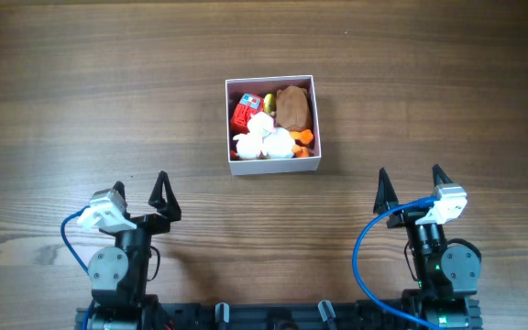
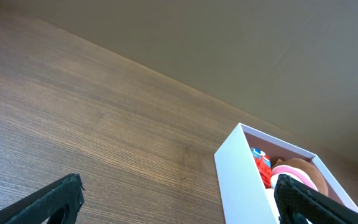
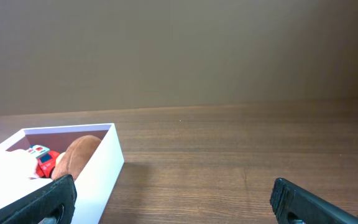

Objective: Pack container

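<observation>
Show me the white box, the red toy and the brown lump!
square white container [image 1: 274,166], overhead view, front wall.
red blocky toy [image 1: 242,115], overhead view, top face.
brown rounded toy [image 1: 292,108], overhead view, its middle.

**A:** Where is the square, shallow, white-walled container [image 1: 273,166]?

**B:** On the brown wooden table [image 1: 81,92], about mid-width. It sits ahead of both arms and well apart from them. The left gripper [image 1: 140,183] is nearer the robot and to the left of it, and the right gripper [image 1: 411,171] is nearer and to the right.

**A:** And inside it?

**B:** The brown rounded toy [image 1: 292,107] is in the far right corner and the red block toy [image 1: 243,115] is at the far left. The small yellow piece [image 1: 269,101] lies between them by the far wall. The white lumpy toys [image 1: 264,139] lie along the near wall, with the orange piece [image 1: 304,137] just to their right.
</observation>
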